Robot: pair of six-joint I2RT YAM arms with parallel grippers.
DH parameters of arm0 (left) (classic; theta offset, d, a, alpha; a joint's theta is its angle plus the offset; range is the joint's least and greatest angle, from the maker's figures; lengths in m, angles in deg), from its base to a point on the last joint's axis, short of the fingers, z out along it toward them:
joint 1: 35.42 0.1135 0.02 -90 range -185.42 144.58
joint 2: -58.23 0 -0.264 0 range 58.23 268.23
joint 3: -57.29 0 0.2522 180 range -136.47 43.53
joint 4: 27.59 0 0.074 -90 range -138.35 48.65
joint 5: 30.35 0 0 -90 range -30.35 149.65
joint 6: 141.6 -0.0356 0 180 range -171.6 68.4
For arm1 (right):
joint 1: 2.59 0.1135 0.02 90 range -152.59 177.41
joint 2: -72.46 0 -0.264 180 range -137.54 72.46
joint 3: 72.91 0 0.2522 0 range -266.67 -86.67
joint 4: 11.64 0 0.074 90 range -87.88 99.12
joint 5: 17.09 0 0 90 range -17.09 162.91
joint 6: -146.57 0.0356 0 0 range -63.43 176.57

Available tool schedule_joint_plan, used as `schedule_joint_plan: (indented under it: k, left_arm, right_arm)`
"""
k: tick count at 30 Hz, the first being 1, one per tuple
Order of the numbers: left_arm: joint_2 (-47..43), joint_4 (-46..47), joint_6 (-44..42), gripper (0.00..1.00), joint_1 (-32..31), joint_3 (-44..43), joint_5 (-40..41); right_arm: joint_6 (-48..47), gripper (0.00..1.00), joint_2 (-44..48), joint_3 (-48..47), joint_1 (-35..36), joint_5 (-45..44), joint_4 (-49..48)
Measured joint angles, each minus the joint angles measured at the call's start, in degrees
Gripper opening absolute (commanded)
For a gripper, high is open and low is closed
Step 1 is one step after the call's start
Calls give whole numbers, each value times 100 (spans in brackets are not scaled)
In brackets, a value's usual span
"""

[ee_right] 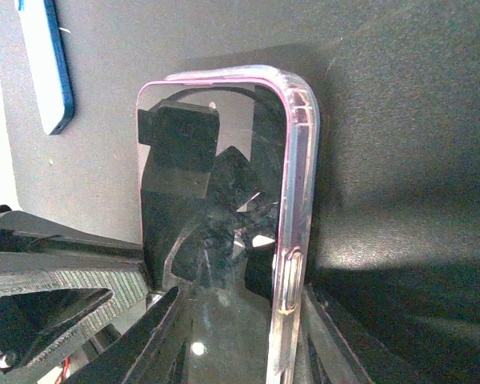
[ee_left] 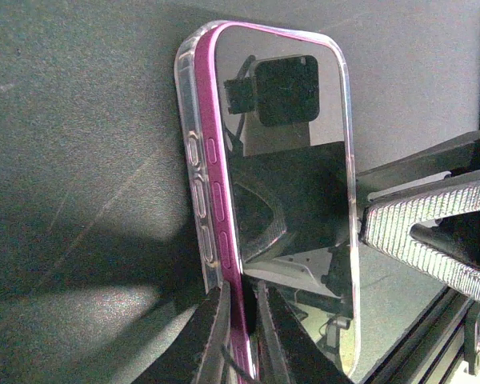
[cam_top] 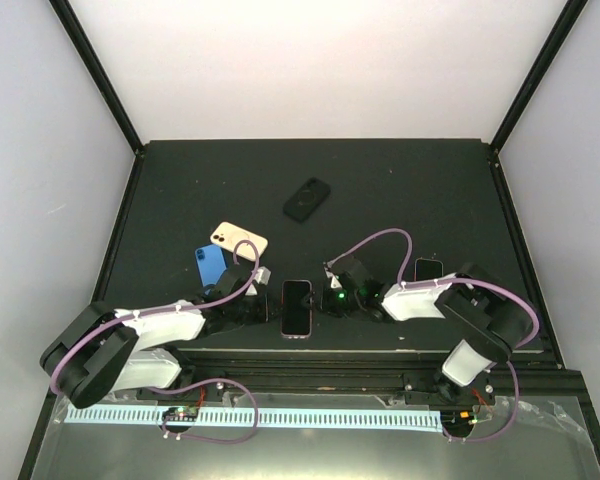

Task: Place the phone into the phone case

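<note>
The phone point(cam_top: 296, 306), magenta-edged with a dark screen, lies near the table's front edge inside the clear phone case point(ee_left: 188, 136). In the left wrist view the phone's point(ee_left: 292, 200) left side stands a little out of the case wall. My left gripper point(ee_left: 242, 336) is spread open, one finger at that magenta edge; it sits left of the phone in the top view point(cam_top: 267, 305). My right gripper point(ee_right: 236, 344) is spread wide, one finger by the case's right rim point(ee_right: 298, 160), the other over the screen point(ee_right: 208, 200). It sits right of the phone point(cam_top: 326, 300).
A black case point(cam_top: 306, 199) lies mid-table. A peach phone point(cam_top: 242, 241) and a blue phone point(cam_top: 209, 264) lie just behind my left gripper. Another phone point(cam_top: 429, 268) lies behind my right arm. The table's front rail point(cam_top: 310, 355) runs just below the phone.
</note>
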Motion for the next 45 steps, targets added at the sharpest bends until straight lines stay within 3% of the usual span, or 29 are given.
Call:
schedule_joint_plan:
  k: [23, 37, 45]
  left_arm:
    - [-282, -525, -48, 20, 4, -79, 260]
    - [-417, -525, -46, 20, 31, 0, 295]
    - [-420, -293, -46, 20, 31, 87, 271]
  right_arm:
    - [662, 40, -81, 437, -201, 608, -1735]
    - [940, 41, -463, 487, -205, 1027, -2483]
    - [918, 27, -501, 485, -146, 1285, -2531]
